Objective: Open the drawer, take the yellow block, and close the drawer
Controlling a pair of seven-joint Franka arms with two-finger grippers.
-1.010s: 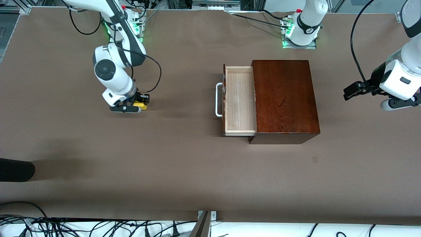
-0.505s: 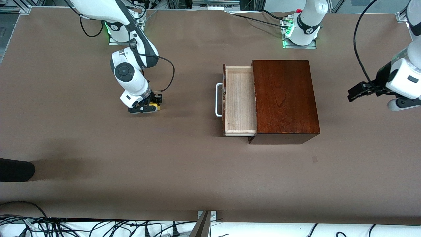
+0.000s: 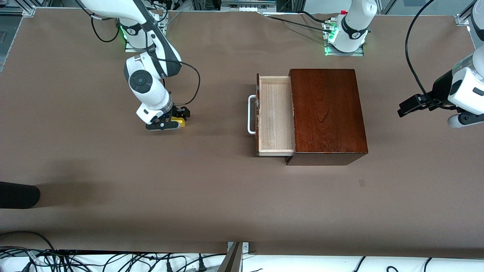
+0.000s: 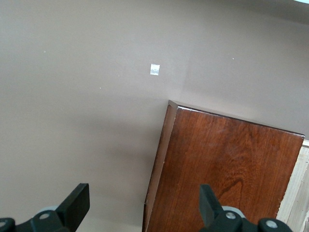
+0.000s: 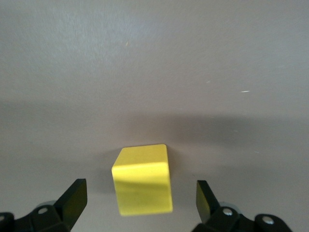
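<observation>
The right tool (image 3: pixel 171 120) is low over the tabletop (image 3: pixel 211 196) toward the right arm's end, its fingers (image 5: pixel 73 198) spread apart with a gap on each side of the yellow block (image 3: pixel 177 121), which sits on the brown surface between them and is not gripped. In the right wrist view the block (image 5: pixel 143 180) stands free, touching neither finger. The drawer (image 3: pixel 276 115) is pulled out of the dark red-brown box (image 3: pixel 327 113) near the middle of the tabletop, its pale wood inside showing and its white handle (image 3: pixel 250 114) pointing toward the right arm's end. The left tool (image 3: pixel 410 105) waits in the air over the left arm's end, fingers (image 4: pixel 76 205) apart and holding nothing
</observation>
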